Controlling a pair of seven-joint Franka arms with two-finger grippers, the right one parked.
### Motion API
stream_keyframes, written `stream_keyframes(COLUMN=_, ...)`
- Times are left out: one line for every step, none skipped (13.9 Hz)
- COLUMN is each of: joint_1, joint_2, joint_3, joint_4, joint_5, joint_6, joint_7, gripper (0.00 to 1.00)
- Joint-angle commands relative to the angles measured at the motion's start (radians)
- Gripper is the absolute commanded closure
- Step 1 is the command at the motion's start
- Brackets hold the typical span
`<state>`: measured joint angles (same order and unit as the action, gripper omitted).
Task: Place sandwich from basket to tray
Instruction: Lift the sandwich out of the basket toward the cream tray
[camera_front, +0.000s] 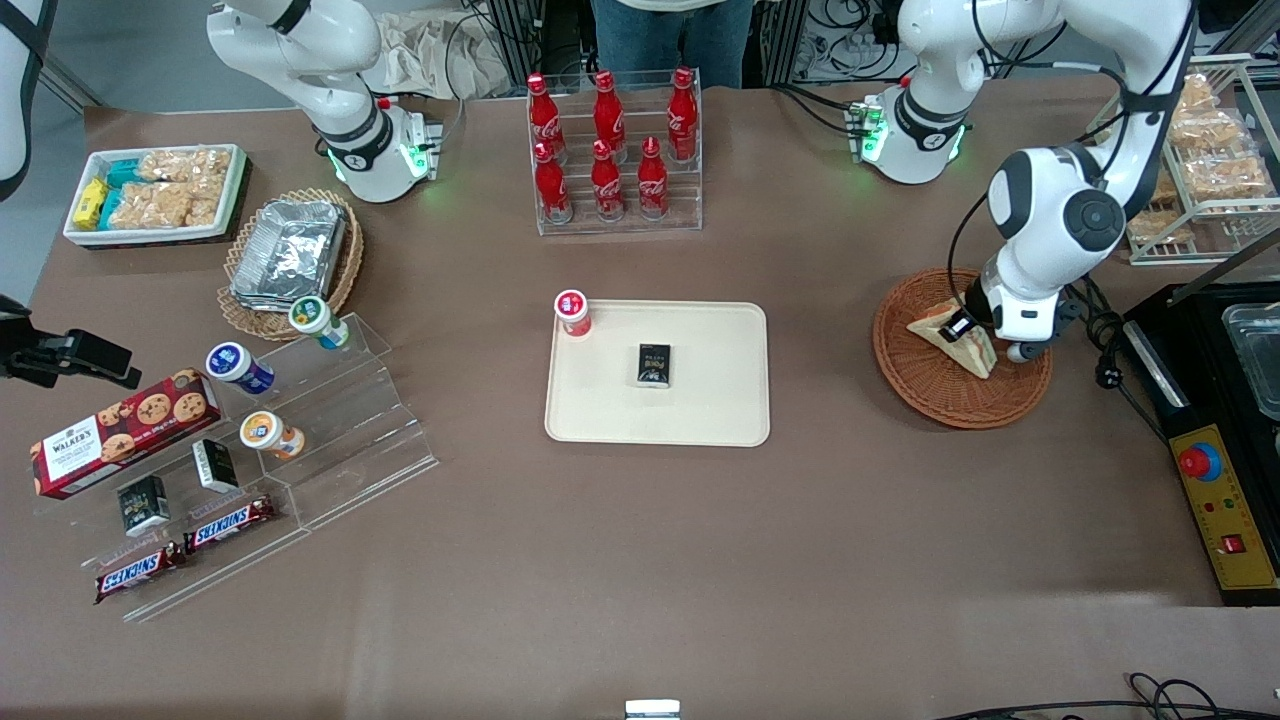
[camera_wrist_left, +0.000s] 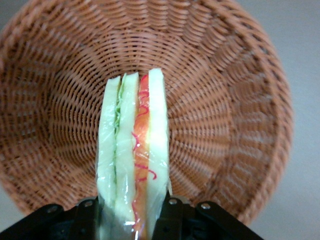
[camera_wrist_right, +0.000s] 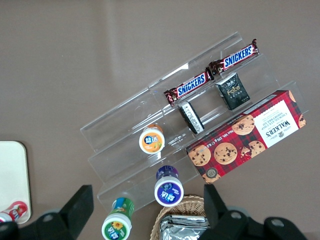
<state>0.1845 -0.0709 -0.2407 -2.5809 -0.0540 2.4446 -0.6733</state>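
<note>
The sandwich (camera_front: 957, 338), a plastic-wrapped triangular wedge of white bread with orange and green filling, stands on edge in the reddish-brown woven basket (camera_front: 920, 390) at the working arm's end of the table. My left gripper (camera_front: 972, 332) is down in the basket and shut on the sandwich. In the left wrist view the black fingers (camera_wrist_left: 172, 217) press both bread faces of the sandwich (camera_wrist_left: 134, 150), with the basket (camera_wrist_left: 225, 100) all around it. The cream-beige tray (camera_front: 720, 400) lies mid-table and holds a small black packet (camera_front: 655, 364) and a red-capped cup (camera_front: 573, 312) at one corner.
A rack of red cola bottles (camera_front: 612, 150) stands farther from the camera than the tray. A black control box (camera_front: 1215, 480) and a wire rack of bagged snacks (camera_front: 1205, 160) stand beside the basket. A clear stepped stand (camera_front: 330, 430) with snacks lies toward the parked arm's end.
</note>
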Motion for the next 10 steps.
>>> stream_keyframes(joint_1=-0.01, joint_2=-0.174, joint_3=-0.003, joint_4=0.056, joint_5=0.003, joint_6=-0.203, joint_7=0.066, gripper=1.0)
stream_keyframes(joint_1=-0.011, joint_2=-0.199, joint_3=-0.005, joint_4=0.074, joint_5=-0.003, joint_6=-0.234, joint_7=0.078, gripper=1.0)
stream_keyframes(joint_1=-0.037, joint_2=-0.219, joint_3=-0.003, joint_4=0.096, joint_5=-0.009, joint_6=-0.248, joint_7=0.077, gripper=1.0)
stream_keyframes(joint_1=-0.078, joint_2=-0.224, joint_3=-0.002, joint_4=0.122, joint_5=-0.013, joint_6=-0.269, joint_7=0.077, gripper=1.0)
stream_keyframes(joint_1=-0.117, joint_2=-0.221, joint_3=-0.003, joint_4=0.163, joint_5=-0.02, joint_6=-0.295, joint_7=0.063, gripper=1.0)
stream_keyframes(joint_1=-0.153, joint_2=-0.205, joint_3=-0.002, joint_4=0.218, joint_5=-0.036, joint_6=-0.323, joint_7=0.052, gripper=1.0)
stream_keyframes(joint_1=-0.195, joint_2=-0.182, joint_3=-0.002, joint_4=0.258, joint_5=-0.07, joint_6=-0.366, joint_7=0.017, gripper=1.0)
stream_keyframes(joint_1=-0.236, joint_2=-0.172, joint_3=-0.006, joint_4=0.278, joint_5=-0.075, joint_6=-0.38, joint_7=0.006, gripper=1.0)
stream_keyframes(joint_1=-0.281, joint_2=-0.162, joint_3=-0.018, joint_4=0.283, joint_5=-0.075, joint_6=-0.372, joint_7=0.009, gripper=1.0)
stream_keyframes(joint_1=-0.322, joint_2=-0.141, joint_3=-0.029, joint_4=0.285, joint_5=-0.076, joint_6=-0.354, joint_7=0.018, gripper=1.0)
